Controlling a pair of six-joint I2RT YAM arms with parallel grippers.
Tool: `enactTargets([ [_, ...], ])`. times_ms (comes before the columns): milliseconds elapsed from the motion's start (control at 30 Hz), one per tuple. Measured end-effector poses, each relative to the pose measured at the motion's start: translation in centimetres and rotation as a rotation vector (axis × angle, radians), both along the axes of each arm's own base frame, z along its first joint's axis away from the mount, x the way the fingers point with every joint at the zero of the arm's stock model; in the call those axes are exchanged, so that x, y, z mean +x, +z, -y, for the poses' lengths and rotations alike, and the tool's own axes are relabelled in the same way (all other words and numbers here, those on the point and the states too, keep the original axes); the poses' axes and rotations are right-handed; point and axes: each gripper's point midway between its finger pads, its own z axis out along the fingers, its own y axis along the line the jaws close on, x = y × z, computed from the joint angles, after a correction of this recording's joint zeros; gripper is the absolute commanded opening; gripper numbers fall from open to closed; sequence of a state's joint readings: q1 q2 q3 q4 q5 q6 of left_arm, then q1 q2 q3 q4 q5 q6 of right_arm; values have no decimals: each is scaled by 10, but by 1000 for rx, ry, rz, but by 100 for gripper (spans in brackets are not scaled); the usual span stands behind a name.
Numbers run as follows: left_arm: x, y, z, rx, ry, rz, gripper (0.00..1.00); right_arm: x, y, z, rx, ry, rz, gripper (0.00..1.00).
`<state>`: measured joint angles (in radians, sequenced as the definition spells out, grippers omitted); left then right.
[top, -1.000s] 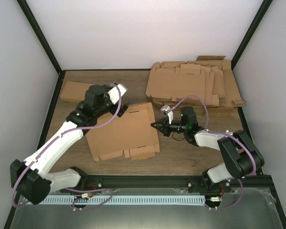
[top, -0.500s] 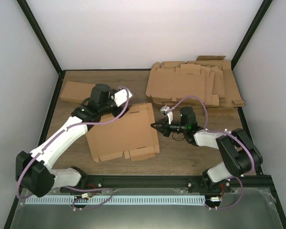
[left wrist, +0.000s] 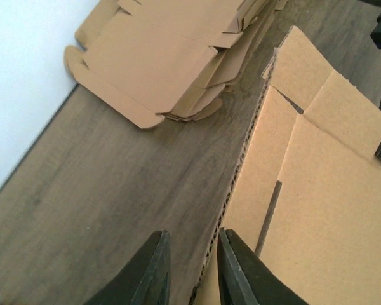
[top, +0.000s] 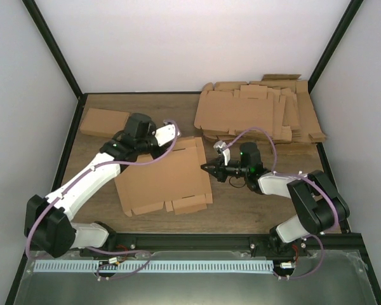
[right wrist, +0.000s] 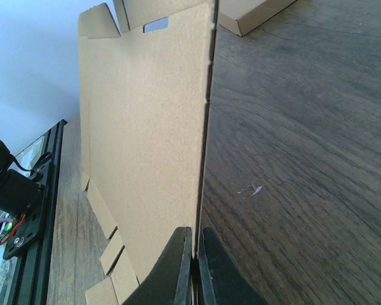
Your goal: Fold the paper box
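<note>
The paper box (top: pixel 162 178) is a flat brown die-cut sheet in the middle of the table, with small flaps along its near edge. My right gripper (top: pixel 207 167) is shut on the sheet's right edge; in the right wrist view the fingers (right wrist: pixel 194 230) pinch the thin edge of the paper box (right wrist: pixel 146 127), which is lifted off the wood there. My left gripper (top: pixel 170 138) is at the sheet's far edge. In the left wrist view its jaws (left wrist: pixel 191 232) straddle the corrugated edge of the paper box (left wrist: pixel 317 190), with a gap still showing on the left side.
A thick pile of brown cardboard sheets (top: pixel 254 114) lies at the back right and shows as the pile (left wrist: pixel 159 57) in the left wrist view. A single folded cardboard piece (top: pixel 105 122) sits at the back left. The black frame rail (top: pixel 241 241) runs along the near edge.
My left gripper has swung right and down onto the sheet's far edge, and its jaws have narrowed from wide open. The right gripper has stayed shut on the right edge.
</note>
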<state>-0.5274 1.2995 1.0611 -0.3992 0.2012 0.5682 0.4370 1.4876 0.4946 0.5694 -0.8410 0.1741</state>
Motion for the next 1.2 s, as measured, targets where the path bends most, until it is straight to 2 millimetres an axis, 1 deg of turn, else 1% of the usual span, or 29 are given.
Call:
enactTargets([
  [67,0,-7,2,9,-13,-22,6,0,-1,0,-1,-1,-2,1],
  [100,-1,-10,3,12,-19,-32,4,0,-1,0,-2,-3,-4,1],
  [167,-4,-13,4,22,-37,-43,4,1,-3,1,-8,-9,-12,1],
  [300,-13,-13,10,53,-62,-34,4,4,-8,3,-28,-38,-24,1],
  [333,-13,-13,8,66,-57,-26,4,5,-10,4,-33,-46,-27,1],
  [400,-23,-12,16,102,-77,-3,4,7,-11,6,-44,-67,-34,2],
  [433,-28,-11,19,124,-84,11,4,9,-11,7,-48,-77,-34,6],
  [500,-35,-9,24,161,-92,43,4,10,-9,8,-51,-95,-34,17],
  [533,-37,-7,25,178,-93,59,4,12,-8,9,-53,-105,-32,21],
  [633,-44,-1,28,211,-93,93,4,17,-5,11,-56,-137,-18,26],
  [733,-46,4,28,225,-81,107,4,19,0,12,-52,-150,-3,27],
  [867,-44,8,24,214,-36,99,4,20,12,13,-38,-161,31,25],
  [1000,-45,11,21,189,-2,85,4,21,28,13,-22,-162,63,9],
  [1067,-47,16,18,165,16,86,4,21,35,11,-19,-154,67,6],
  [1133,-48,21,16,133,42,87,5,20,45,8,-14,-131,67,2],
  [1200,-48,27,14,95,70,87,5,19,53,7,-16,-113,72,1],
])
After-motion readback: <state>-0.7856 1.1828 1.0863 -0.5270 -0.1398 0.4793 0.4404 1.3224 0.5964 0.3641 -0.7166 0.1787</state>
